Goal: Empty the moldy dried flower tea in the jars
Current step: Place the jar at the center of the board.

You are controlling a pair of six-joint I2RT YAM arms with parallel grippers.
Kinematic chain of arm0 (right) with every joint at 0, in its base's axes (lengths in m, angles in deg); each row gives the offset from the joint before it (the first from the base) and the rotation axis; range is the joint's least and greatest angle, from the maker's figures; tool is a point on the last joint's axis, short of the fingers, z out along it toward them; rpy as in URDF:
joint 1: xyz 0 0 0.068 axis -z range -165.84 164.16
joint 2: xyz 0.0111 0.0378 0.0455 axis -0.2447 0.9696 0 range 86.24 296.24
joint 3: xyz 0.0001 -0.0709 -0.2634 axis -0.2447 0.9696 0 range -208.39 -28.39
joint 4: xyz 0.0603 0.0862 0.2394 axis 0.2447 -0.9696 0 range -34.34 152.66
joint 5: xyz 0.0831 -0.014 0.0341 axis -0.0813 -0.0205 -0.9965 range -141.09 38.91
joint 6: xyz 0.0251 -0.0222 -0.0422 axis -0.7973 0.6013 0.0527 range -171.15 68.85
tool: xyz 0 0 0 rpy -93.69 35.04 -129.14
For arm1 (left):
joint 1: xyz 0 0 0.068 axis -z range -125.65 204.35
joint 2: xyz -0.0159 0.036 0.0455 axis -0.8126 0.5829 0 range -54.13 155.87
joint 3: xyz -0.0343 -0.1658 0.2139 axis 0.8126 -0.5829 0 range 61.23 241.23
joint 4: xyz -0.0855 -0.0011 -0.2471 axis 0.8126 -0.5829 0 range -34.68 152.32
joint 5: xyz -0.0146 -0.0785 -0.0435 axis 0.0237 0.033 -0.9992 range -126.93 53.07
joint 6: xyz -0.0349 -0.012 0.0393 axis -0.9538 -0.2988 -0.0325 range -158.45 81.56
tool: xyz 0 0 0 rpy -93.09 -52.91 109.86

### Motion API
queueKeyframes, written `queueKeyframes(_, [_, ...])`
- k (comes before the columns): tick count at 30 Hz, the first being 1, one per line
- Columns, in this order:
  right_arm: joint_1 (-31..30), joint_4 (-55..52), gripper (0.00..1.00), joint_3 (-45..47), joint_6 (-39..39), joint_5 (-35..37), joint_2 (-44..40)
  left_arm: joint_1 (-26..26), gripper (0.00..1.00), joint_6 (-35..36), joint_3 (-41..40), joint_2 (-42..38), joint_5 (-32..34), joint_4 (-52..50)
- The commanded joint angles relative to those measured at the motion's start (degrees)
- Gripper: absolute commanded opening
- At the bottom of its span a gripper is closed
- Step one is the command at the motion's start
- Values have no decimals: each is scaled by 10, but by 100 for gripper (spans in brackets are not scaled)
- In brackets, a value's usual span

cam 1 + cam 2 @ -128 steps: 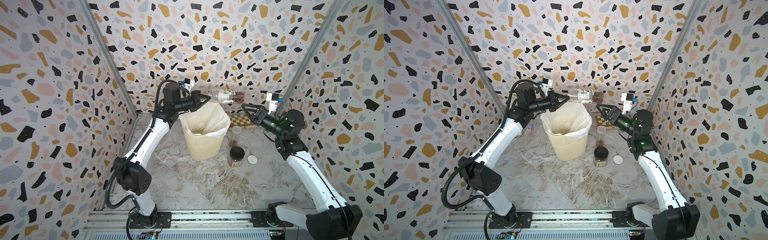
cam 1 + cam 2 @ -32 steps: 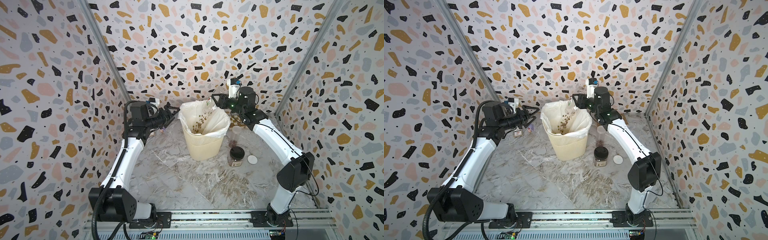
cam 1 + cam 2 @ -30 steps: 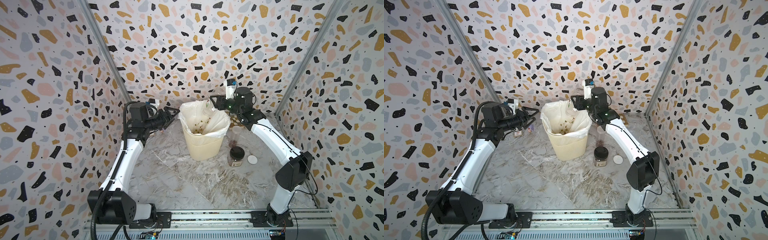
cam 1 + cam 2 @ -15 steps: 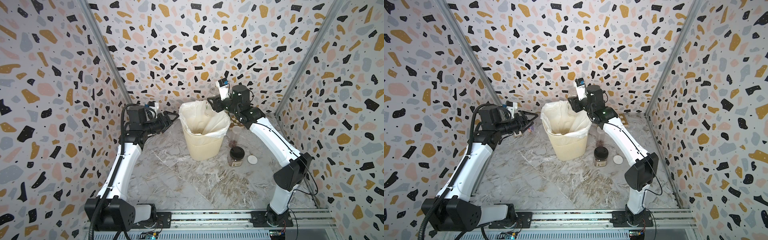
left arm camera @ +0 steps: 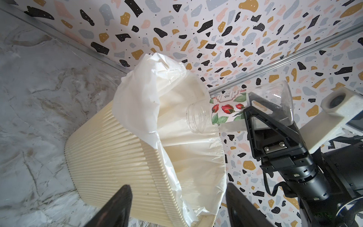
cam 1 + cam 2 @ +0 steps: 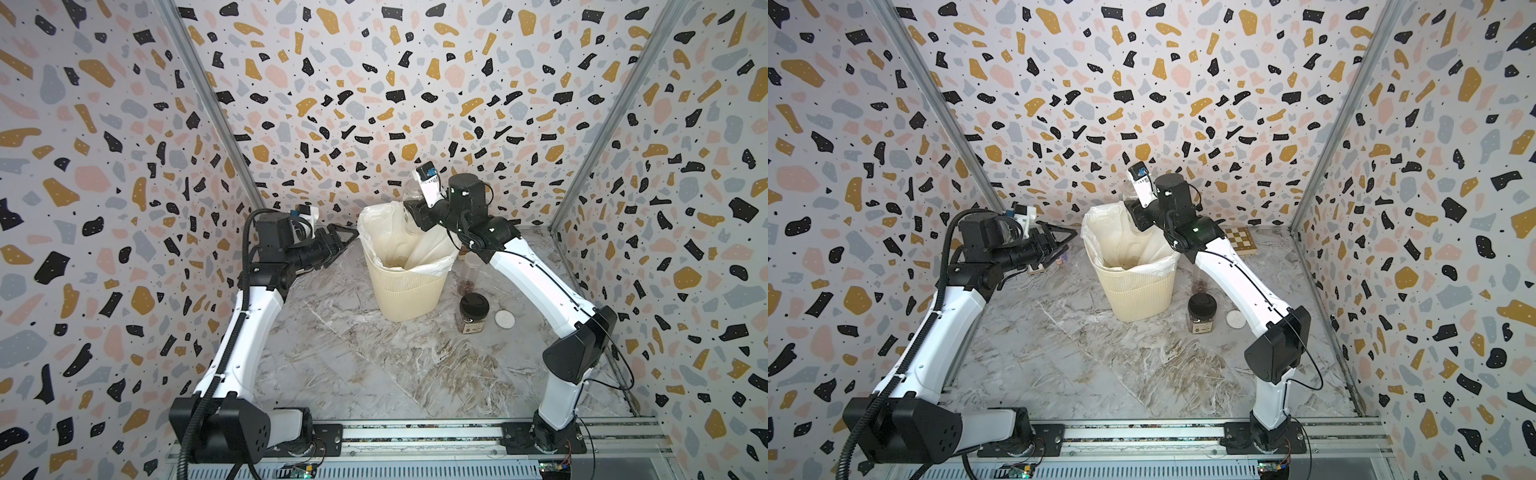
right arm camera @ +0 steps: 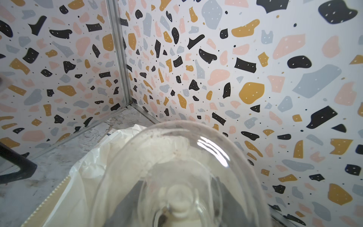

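Pinched firmly between the jaws of the right gripper (image 6: 415, 212): the clear cylindrical jar with a rose-printed paper label (image 5: 225, 108), lid off, held over the tall cream ribbed bin (image 6: 411, 299) lined with a white plastic bag (image 6: 374, 224). Compared with one second ago, tipped more steeply, base up and mouth down inside the bag's opening, in both top views. No more brown shower falling into the bag as at that moment. As for the moldy dried flower tea (image 6: 394, 262), most probably the brownish patch at the bag's bottom. In the right wrist view, nothing inside the jar except fine dust on the wall. So, by judgement, finished with this jar, and ready for putting it down. Spread wide and holding nothing: the left gripper (image 6: 347, 245), drawn back beside the bin after carrying this same jar some seconds earlier. Not yet done, it seems: the second clear jar (image 6: 471, 268) with reddish buds (image 6: 468, 286) at its bottom, just beside the bin, and the black-lidded jar (image 6: 471, 309) near a loose white round lid (image 6: 505, 319).
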Motion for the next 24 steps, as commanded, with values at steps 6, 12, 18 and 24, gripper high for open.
queueKeyframes(6, [-76, 63, 55, 63, 234, 110, -40, -4, 73, 9, 12, -7, -19, 11])
queueKeyframes(12, [-10, 63, 55, 43, 3, -102, -58, -2, 73, 12, 26, -4, -20, 1])
queueKeyframes(18, [48, 100, 55, 46, -170, -140, -68, 18, 72, 3, 47, 1, -25, 15])
queueKeyframes(24, [157, 302, 54, 178, -461, -287, -112, 65, 71, -8, 96, 28, -28, 23])
